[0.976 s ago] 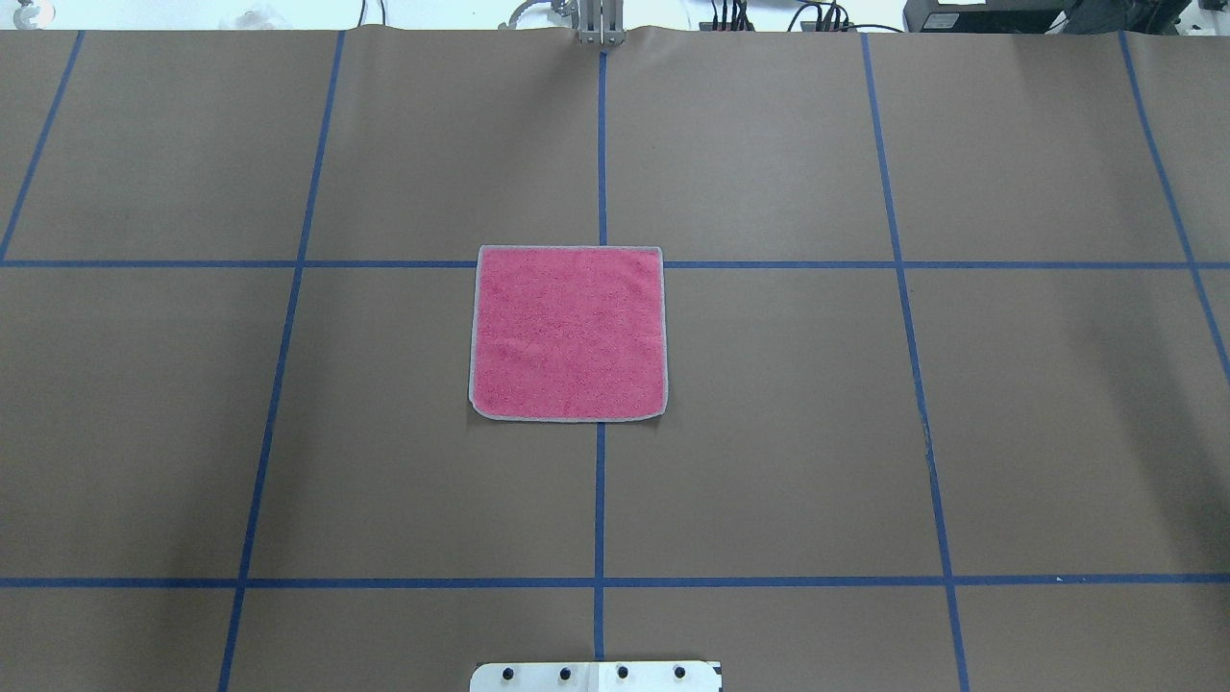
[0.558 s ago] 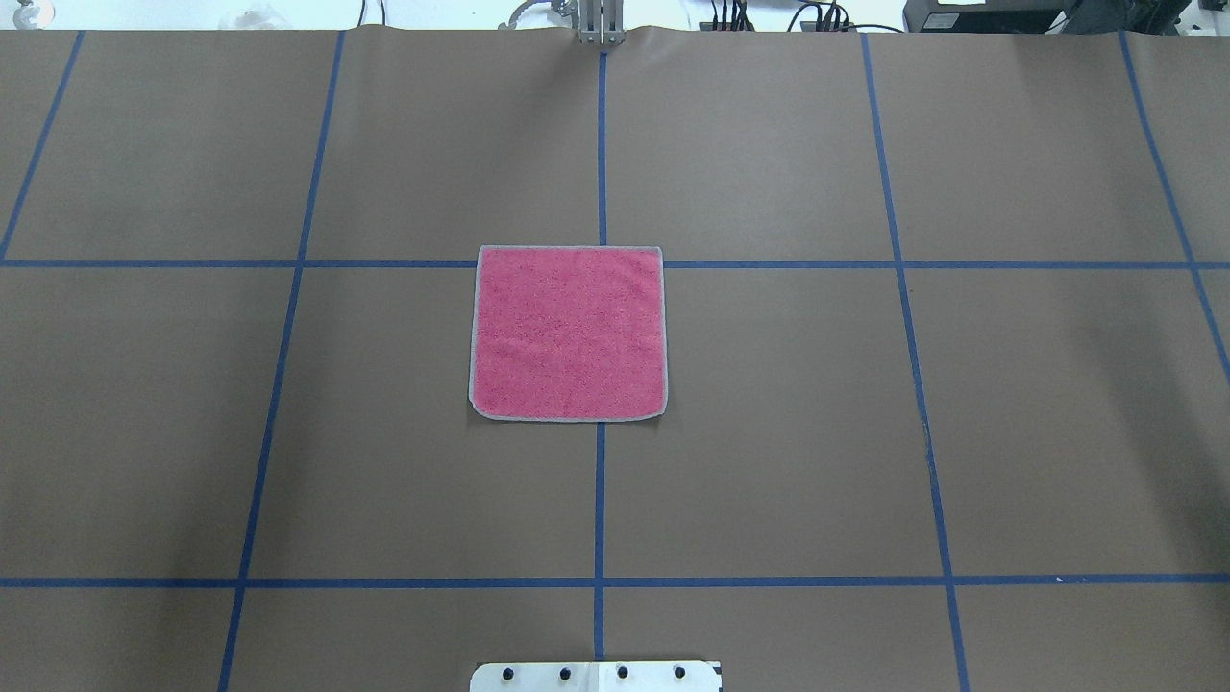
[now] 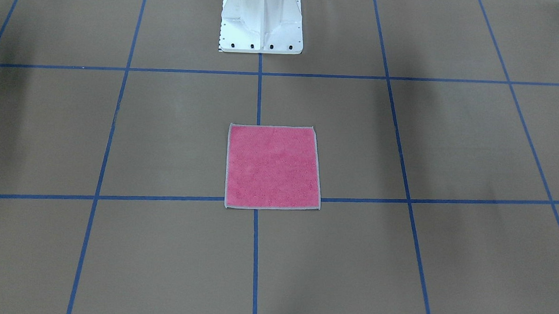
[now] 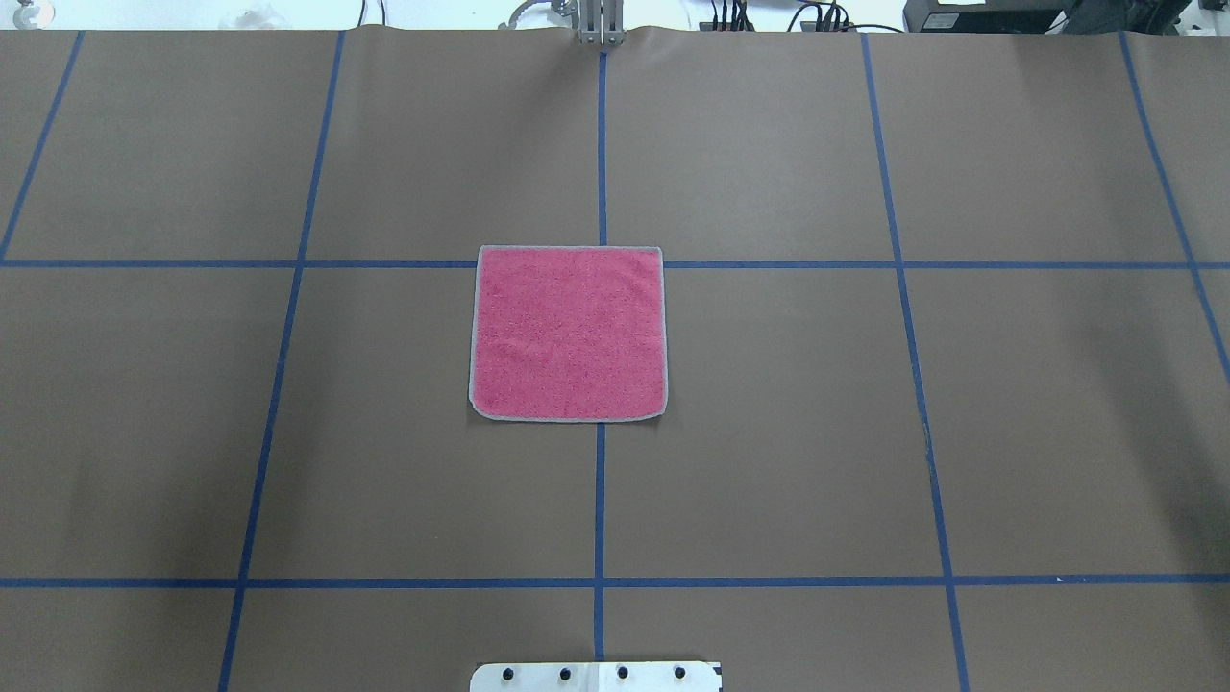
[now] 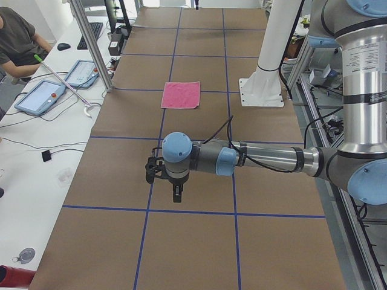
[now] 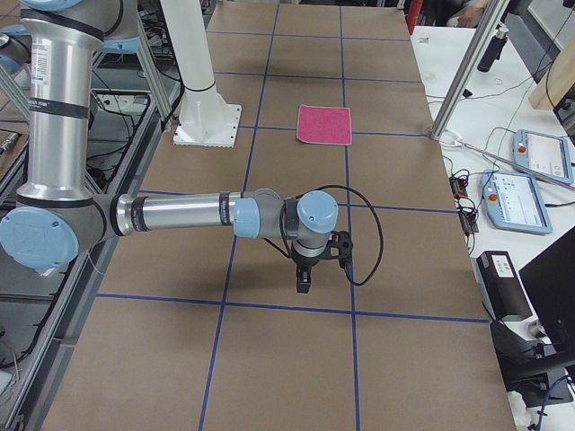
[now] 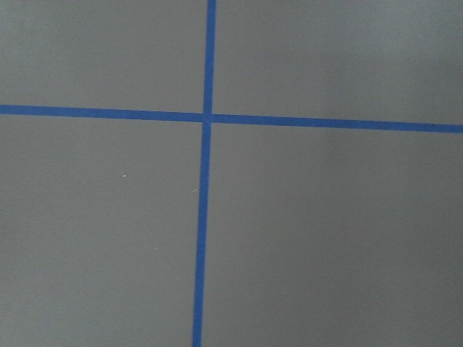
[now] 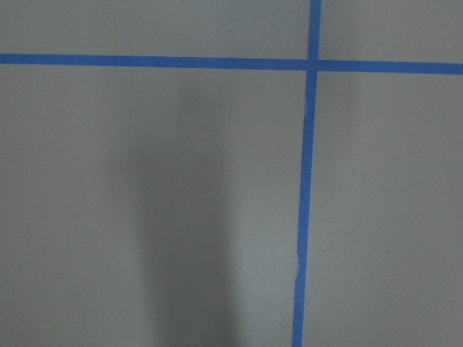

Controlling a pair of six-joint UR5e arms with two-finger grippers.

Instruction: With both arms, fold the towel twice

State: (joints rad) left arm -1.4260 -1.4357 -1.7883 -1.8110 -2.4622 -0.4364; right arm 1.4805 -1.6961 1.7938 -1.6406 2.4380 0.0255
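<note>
The towel (image 4: pixel 568 333) lies flat and unfolded, pink face up with a light grey border, at the table's centre over a blue tape crossing (image 3: pixel 273 166) (image 5: pixel 181 95) (image 6: pixel 324 124). Both arms hang low over the table ends, far from the towel. The left gripper (image 5: pixel 176 194) points down in the exterior left view, and the right gripper (image 6: pixel 304 283) points down in the exterior right view. I cannot tell whether either is open or shut. Both wrist views show only brown paper and blue tape lines.
The white pedestal base (image 3: pixel 262 19) stands at the robot's edge of the table (image 4: pixel 596 676). Desks with teach pendants (image 5: pixel 39 96) (image 6: pixel 542 154), cables and a seated person (image 5: pixel 18 33) line the far side. Aluminium posts (image 5: pixel 92 45) (image 6: pixel 465 76) rise at that edge.
</note>
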